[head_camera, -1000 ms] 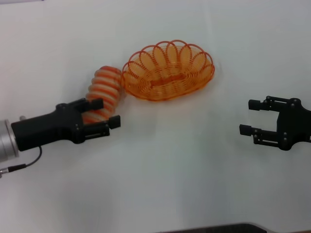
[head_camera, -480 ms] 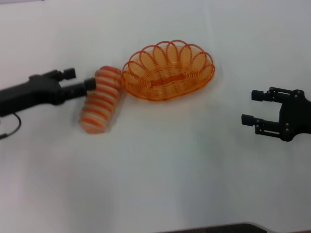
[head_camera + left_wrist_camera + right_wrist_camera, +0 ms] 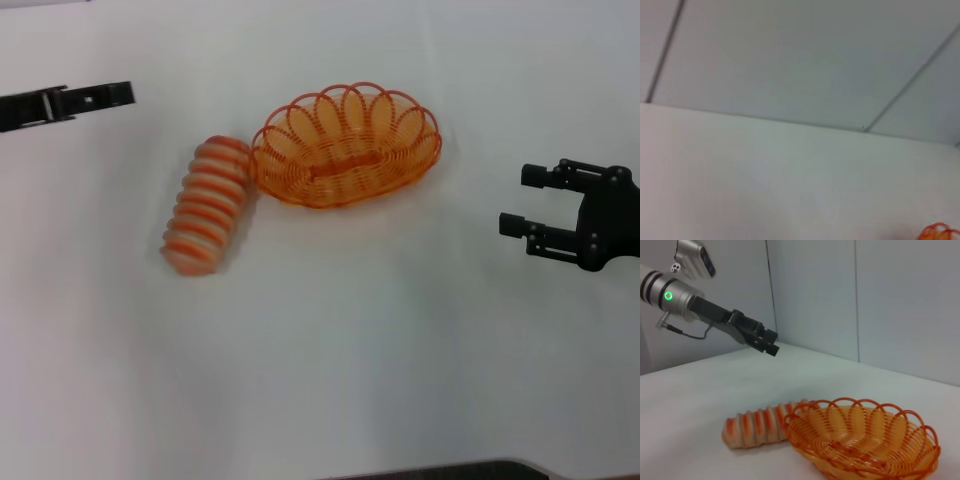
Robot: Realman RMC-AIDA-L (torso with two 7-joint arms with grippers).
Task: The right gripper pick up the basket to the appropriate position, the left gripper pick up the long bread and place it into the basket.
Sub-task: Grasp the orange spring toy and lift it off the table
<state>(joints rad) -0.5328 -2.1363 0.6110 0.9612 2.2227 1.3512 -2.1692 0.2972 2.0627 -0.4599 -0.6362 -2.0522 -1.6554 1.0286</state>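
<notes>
The long bread point(image 3: 205, 205) lies on the white table, its far end touching the left end of the basket point(image 3: 290, 160). The orange wire basket is empty. Both show in the right wrist view, the bread point(image 3: 757, 427) beside the basket point(image 3: 920, 450). My left gripper point(image 3: 128, 94) is at the far left, raised above the table and well clear of the bread. In the right wrist view point(image 3: 772, 342) its two fingers stand slightly apart and hold nothing. My right gripper point(image 3: 520, 200) is open and empty, right of the basket.
The white table point(image 3: 330, 350) is bare around the bread and basket. A pale panelled wall point(image 3: 855, 300) stands behind the table. The left wrist view shows only table, wall and a sliver of the basket's rim point(image 3: 937, 232).
My left gripper has drawn back from the bread, up and to the far left. The bread has not moved and now lies free. My right gripper has drifted slightly toward the far side of the table.
</notes>
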